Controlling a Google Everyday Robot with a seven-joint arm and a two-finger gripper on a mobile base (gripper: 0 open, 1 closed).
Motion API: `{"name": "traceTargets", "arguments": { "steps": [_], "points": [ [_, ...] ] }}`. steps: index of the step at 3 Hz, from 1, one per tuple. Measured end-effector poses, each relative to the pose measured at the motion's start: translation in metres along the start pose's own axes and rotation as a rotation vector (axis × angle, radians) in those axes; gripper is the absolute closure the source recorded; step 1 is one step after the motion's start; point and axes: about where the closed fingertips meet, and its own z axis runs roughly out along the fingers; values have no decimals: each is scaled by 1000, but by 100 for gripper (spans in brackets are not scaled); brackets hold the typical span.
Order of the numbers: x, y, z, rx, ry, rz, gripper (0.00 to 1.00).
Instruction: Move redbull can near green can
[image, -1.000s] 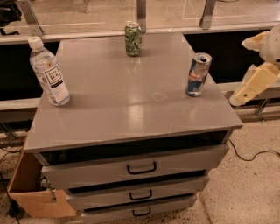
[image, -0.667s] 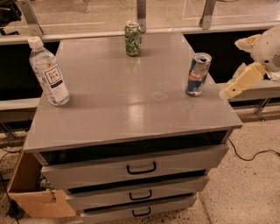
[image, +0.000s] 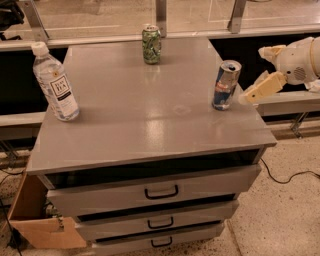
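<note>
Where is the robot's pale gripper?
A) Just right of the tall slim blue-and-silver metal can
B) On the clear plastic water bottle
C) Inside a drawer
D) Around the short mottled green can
A: the pale gripper sits just right of the tall slim blue-and-silver metal can, at the grey cabinet top's right edge.

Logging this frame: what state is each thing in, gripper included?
redbull can: upright, near the cabinet top's right edge, not gripped.
green can: upright, at the back edge, well apart from the redbull can.
water bottle: upright, capped, on the left side.
gripper: past the right edge, close beside the redbull can, not around it.
drawers: three; cannot tell if fully shut.
</note>
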Motion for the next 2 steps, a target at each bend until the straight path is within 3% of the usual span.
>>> {"name": "traceTargets", "arguments": {
  "steps": [2],
  "points": [
    [-11,6,44,-84,-124,78,0]
  ]
}}
